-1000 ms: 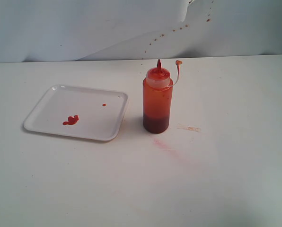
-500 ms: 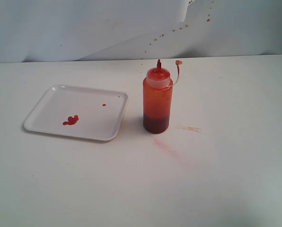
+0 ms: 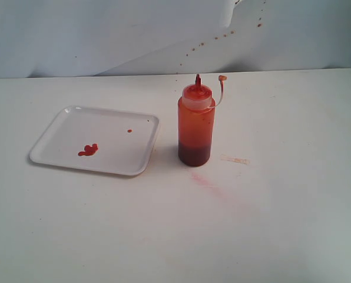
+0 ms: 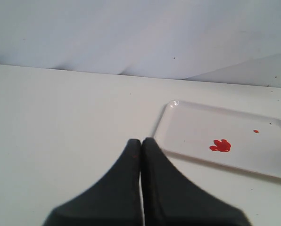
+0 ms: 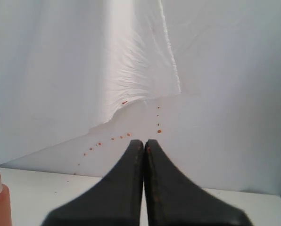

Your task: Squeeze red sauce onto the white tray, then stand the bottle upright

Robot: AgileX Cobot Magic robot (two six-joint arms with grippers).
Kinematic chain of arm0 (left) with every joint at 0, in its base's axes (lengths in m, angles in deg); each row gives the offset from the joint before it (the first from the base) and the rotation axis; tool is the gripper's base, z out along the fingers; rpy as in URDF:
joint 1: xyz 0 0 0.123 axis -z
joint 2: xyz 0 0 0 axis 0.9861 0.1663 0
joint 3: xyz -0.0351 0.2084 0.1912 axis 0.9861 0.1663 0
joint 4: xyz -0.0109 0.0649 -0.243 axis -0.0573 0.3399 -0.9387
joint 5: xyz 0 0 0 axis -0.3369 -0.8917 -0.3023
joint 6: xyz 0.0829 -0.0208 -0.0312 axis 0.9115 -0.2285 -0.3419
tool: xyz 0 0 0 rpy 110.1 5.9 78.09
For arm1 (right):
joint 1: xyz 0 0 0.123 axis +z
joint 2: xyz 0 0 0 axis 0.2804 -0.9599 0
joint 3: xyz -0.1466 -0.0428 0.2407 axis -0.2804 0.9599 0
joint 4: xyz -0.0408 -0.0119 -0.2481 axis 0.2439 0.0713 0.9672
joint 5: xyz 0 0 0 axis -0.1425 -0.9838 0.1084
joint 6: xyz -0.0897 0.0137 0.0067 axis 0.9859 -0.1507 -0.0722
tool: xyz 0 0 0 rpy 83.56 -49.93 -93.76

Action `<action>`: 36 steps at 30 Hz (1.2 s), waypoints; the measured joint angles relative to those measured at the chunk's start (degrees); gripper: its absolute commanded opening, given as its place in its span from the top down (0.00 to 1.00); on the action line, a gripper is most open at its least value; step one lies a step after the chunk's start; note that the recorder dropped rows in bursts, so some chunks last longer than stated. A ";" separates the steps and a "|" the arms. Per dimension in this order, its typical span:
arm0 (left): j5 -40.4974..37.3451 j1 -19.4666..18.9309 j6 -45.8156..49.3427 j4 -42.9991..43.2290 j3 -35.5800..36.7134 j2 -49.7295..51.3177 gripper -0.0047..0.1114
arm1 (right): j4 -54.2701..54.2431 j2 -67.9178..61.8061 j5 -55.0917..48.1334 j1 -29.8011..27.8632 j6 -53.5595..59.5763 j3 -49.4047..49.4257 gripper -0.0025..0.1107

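While you scan from the L side, your left gripper (image 4: 141,141) has both fingers pressed together w/ nothing btwn them, above the bare table (image 4: 60,117). Ahead of its tips & off to one side lies the white tray (image 3: 113,132), flat, apart from the gripper. On it you see red sauce (image 3: 88,150) as one blob, plus a small drop (image 3: 129,131) nearer the far rim. Next, the bottle (image 3: 195,127) stands upright on the table just beside the tray, not touching it, nozzle up, dark sauce filling its bottom part. Your right gripper (image 5: 144,142) is closed on nothing too, pointing at the red-speckled backdrop (image 5: 202,70). The bottle's shoulder shows only at the edge of the right wrist view, apart from the fingers.
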 measured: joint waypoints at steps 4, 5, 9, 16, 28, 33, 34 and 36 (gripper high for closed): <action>0.00 0.00 0.13 0.00 0.00 0.00 0.96 | 0.00 12.38 -6.93 0.00 0.00 0.00 0.98; 0.00 0.00 0.13 0.00 0.00 0.00 0.96 | 0.00 15.75 -8.09 0.00 0.00 0.00 0.98; 0.00 0.00 0.13 0.00 0.00 0.00 0.96 | 0.09 28.44 -9.75 0.00 0.00 0.00 0.98; 0.00 0.00 0.13 0.00 0.00 0.00 0.96 | -3.60 47.30 -10.06 0.00 1.63 0.00 0.98; 0.00 0.00 0.13 0.00 0.00 0.00 0.96 | -6.51 66.63 -60.77 3.97 -3.34 0.66 0.98; 0.13 0.00 0.13 0.00 0.00 0.00 0.96 | -6.87 67.15 -66.21 5.71 -3.33 5.13 0.98; 0.13 0.00 0.13 0.00 0.00 0.00 0.96 | -7.17 67.15 -66.49 5.80 -3.33 7.99 0.98; 0.26 0.00 0.13 0.00 0.00 0.00 0.96 | -7.46 67.15 -66.58 5.80 -3.33 10.52 0.98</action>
